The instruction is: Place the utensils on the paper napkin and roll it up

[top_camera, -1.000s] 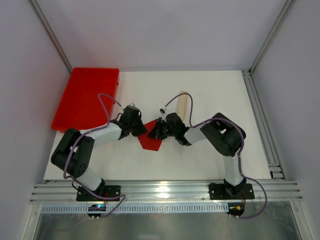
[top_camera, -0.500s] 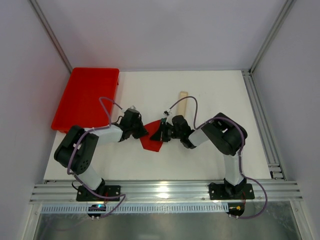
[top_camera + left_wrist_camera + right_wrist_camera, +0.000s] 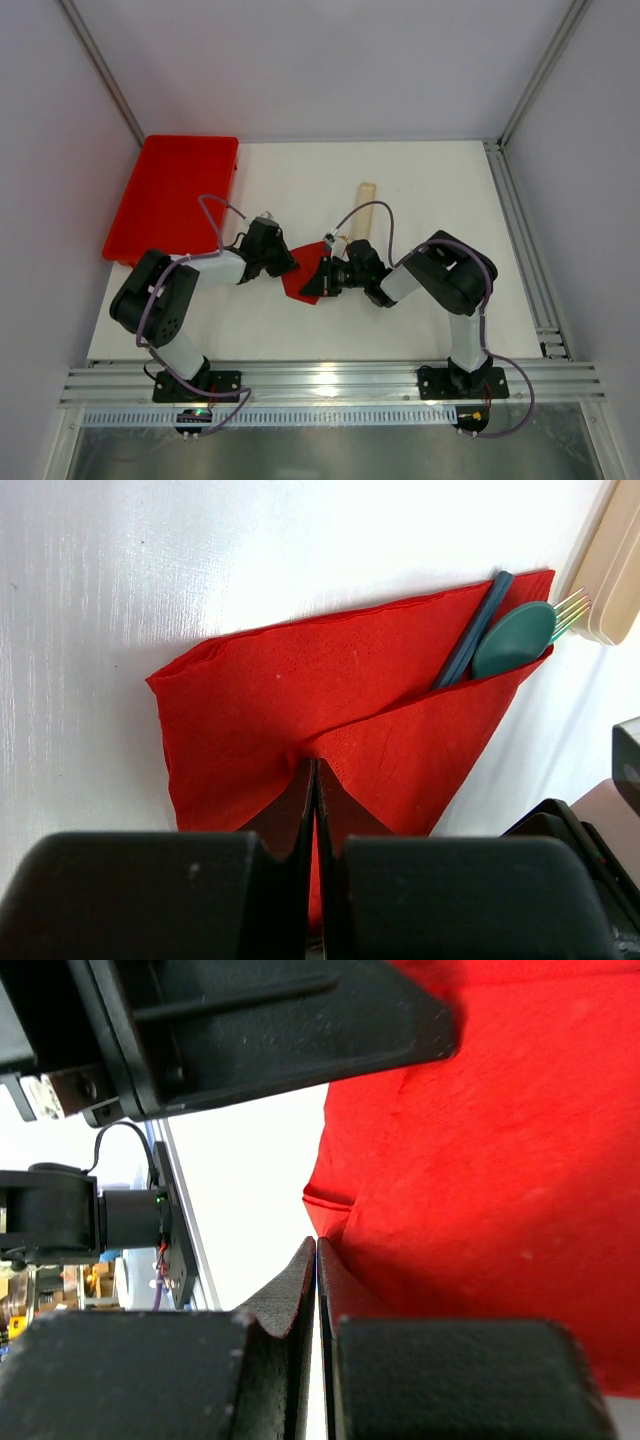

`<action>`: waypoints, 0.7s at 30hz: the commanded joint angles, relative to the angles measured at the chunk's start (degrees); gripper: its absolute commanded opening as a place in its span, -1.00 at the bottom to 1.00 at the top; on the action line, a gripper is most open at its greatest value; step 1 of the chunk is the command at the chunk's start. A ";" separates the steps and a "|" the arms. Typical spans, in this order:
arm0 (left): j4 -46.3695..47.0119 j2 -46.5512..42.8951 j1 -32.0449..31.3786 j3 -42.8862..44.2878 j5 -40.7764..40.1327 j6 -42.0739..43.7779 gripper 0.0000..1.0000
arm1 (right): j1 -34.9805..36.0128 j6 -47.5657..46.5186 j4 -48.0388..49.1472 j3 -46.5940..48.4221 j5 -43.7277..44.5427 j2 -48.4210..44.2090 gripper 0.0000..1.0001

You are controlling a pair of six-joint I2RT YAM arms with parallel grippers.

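Overhead, both arms reached inward and met at the middle of the white table (image 3: pixel 430 190), over the paper napkin (image 3: pixel 300 695). The napkin lay flat on the table at the centre of the overhead frame, folded into a rough five-sided shape with one flap laid across the rest.

The utensils (image 3: pixel 512 638) sat tucked under that flap. In the left wrist view their ends stuck out at the upper right: a teal spoon bowl (image 3: pixel 510 640), a dark handle (image 3: pixel 473 630) beside it, and pale fork tines (image 3: pixel 570 607) just past the bowl. The tines reached the edge of a beige strip (image 3: pixel 364 205), which in the overhead view lay above the napkin, slanting up and to the right.

The left gripper (image 3: pixel 313 780) had its jaws pressed together on the napkin where the flap's edges met, red paper showing between the fingers. The right gripper (image 3: pixel 316 1255) also had its jaws together, tips at the napkin's edge. Whether paper was caught between them could not be told. In the right wrist view the left gripper's black body filled the upper left, close above the red sheet.

A red tray (image 3: pixel 170 190) sat at the upper left of the table, well apart from the napkin.
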 commanded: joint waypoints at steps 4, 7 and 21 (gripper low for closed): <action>-1.55 2.32 0.28 -1.61 -1.39 0.98 -1.00 | 0.45 -0.77 1.42 0.22 -0.13 -0.80 -0.92; -1.64 2.14 0.28 -1.61 -1.57 1.15 -1.00 | 0.36 -0.07 1.15 0.13 0.58 -0.10 -0.92; -1.46 3.90 0.45 -0.91 -1.04 1.24 -1.00 | 1.59 3.80 6.88 -4.53 1.89 1.14 -0.92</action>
